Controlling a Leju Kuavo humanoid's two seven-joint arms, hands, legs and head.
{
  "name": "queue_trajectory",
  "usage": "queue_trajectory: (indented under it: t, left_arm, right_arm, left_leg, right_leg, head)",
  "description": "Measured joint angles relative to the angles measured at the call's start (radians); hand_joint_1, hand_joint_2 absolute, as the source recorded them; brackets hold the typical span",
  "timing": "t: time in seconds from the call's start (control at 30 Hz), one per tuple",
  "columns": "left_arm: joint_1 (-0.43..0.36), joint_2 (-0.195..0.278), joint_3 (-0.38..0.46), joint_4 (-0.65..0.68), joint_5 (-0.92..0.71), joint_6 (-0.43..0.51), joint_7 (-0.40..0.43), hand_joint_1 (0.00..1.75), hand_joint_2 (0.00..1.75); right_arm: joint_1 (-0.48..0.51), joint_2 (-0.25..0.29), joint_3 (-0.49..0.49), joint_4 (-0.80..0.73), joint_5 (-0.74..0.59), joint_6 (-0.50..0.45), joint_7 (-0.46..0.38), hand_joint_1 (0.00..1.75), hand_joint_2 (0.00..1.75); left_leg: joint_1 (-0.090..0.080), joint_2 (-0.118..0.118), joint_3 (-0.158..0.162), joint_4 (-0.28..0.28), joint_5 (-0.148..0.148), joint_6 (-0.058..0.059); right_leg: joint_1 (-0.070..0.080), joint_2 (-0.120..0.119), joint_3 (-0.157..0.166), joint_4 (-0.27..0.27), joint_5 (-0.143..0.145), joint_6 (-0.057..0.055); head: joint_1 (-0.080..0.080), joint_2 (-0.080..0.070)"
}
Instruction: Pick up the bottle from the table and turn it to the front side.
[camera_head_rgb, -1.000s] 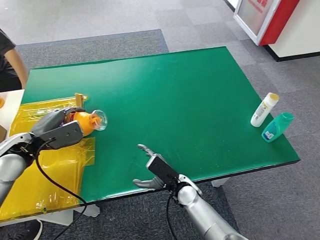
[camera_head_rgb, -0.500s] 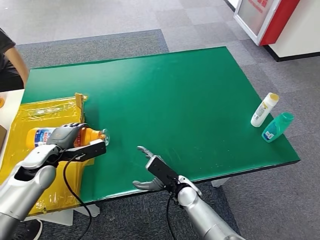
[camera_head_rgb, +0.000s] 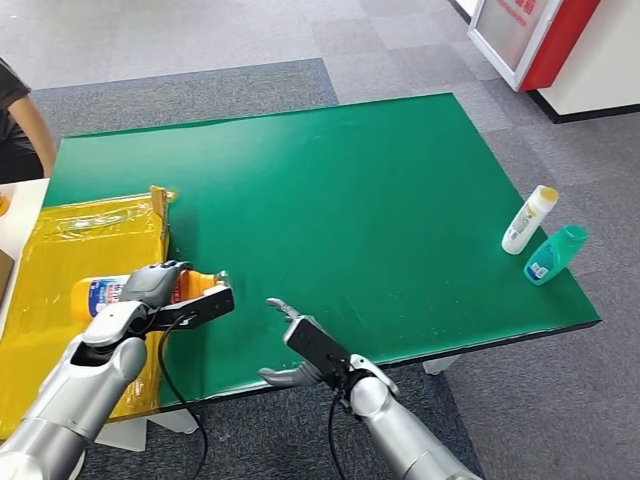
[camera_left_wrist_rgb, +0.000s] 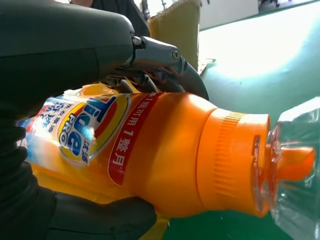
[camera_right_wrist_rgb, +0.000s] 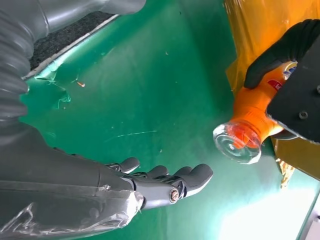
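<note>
An orange bottle (camera_head_rgb: 106, 294) with a blue and red label and a clear cap lies sideways over the yellow sheet at the table's near left. My left hand (camera_head_rgb: 155, 284) grips it around the middle; the left wrist view shows the bottle (camera_left_wrist_rgb: 151, 152) with dark fingers wrapped above and below the label. Its clear cap (camera_right_wrist_rgb: 237, 142) points toward the green table's middle. My right hand (camera_head_rgb: 298, 345) hovers open and holds nothing at the near edge, just right of the bottle's cap, with its fingers (camera_right_wrist_rgb: 166, 182) stretched out flat.
The green table (camera_head_rgb: 362, 200) has a yellow plastic sheet (camera_head_rgb: 83, 235) over its left end. A white bottle (camera_head_rgb: 529, 219) and a teal bottle (camera_head_rgb: 555, 253) lie near the right edge. A person's arm (camera_head_rgb: 29, 120) is at the far left. A red and white cabinet (camera_head_rgb: 551, 45) stands at the back right.
My left arm has drawn nearer and lower with the bottle, which now lies flatter with more label showing. My right hand has shifted slightly toward the left.
</note>
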Motion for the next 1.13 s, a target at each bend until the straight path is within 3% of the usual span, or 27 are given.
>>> queue_trajectory:
  t: [0.07, 0.33, 0.53, 0.6, 0.73, 0.87, 1.0, 1.13]
  left_arm:
    - [0.009, -0.017, 0.034, 0.009, -0.014, -0.005, 0.008, 0.0, 1.75]
    - [0.032, -0.078, 0.182, -0.003, -0.011, -0.032, 0.014, 0.0, 1.75]
    - [0.113, -0.104, 0.299, -0.184, 0.17, -0.051, -0.044, 0.0, 1.75]
    - [0.165, -0.112, 0.336, -0.277, 0.32, -0.058, -0.1, 0.0, 1.75]
    - [0.331, -0.117, 0.406, -0.477, 0.751, -0.098, -0.287, 0.0, 1.75]
    - [0.478, -0.128, 0.472, -0.541, 1.103, -0.196, -0.477, 0.0, 1.75]
    - [0.556, -0.148, 0.523, -0.451, 1.19, -0.277, -0.688, 0.0, 1.75]
    - [0.585, -0.17, 0.544, -0.374, 1.158, -0.268, -0.75, 0.0, 1.75]
  right_arm:
    - [0.002, 0.002, 0.0, 0.0, 0.005, 0.004, 0.003, 0.0, 1.75]
    - [0.018, 0.008, -0.013, -0.014, 0.022, 0.009, 0.014, 0.0, 1.75]
    - [0.065, 0.008, -0.044, -0.066, 0.023, 0.005, 0.026, 0.0, 1.75]
    - [0.087, 0.008, -0.058, -0.088, 0.021, 0.002, 0.029, 0.0, 1.75]
    - [0.129, 0.006, -0.081, -0.119, 0.016, 0.004, 0.021, 0.0, 1.75]
    - [0.148, 0.006, -0.084, -0.126, 0.008, -0.001, 0.001, 0.0, 1.75]
    - [0.162, 0.006, -0.084, -0.138, -0.007, -0.026, -0.028, 0.0, 1.75]
    - [0.185, 0.004, -0.084, -0.17, -0.012, -0.05, -0.04, 0.0, 1.75]
  left_leg:
    - [0.0, 0.0, 0.0, 0.0, 0.0, 0.0]
    - [0.0, 0.0, 0.0, 0.0, 0.0, 0.0]
    - [0.0, 0.0, 0.0, 0.0, -0.001, 0.0]
    - [0.0, 0.0, 0.0, 0.0, -0.001, 0.0]
    - [0.0, 0.001, 0.0, 0.0, -0.004, 0.0]
    - [0.0, 0.001, 0.001, 0.0, -0.005, 0.0]
    - [0.0, 0.001, 0.0, 0.0, -0.005, 0.0]
    - [0.0, 0.0, 0.0, 0.0, -0.005, 0.001]
  right_leg:
    - [0.0, 0.0, 0.0, 0.0, 0.0, 0.0]
    - [0.0, 0.0, 0.0, 0.0, 0.0, 0.0]
    - [0.0, 0.0, 0.0, 0.0, 0.0, 0.0]
    - [0.0, 0.0, 0.0, 0.0, -0.001, 0.0]
    - [0.0, 0.001, 0.0, 0.0, -0.003, 0.0]
    - [0.0, 0.001, 0.0, 0.0, -0.005, -0.001]
    - [0.0, 0.0, 0.001, 0.0, -0.006, 0.0]
    - [0.0, 0.0, 0.001, -0.001, -0.006, 0.0]
  head:
    - [0.0, 0.0]
    - [0.0, 0.0]
    - [0.0, 0.0]
    - [0.0, 0.0]
    - [0.0, 0.0]
    - [0.0, 0.0]
    - [0.0, 0.0]
    - [0.0, 0.0]
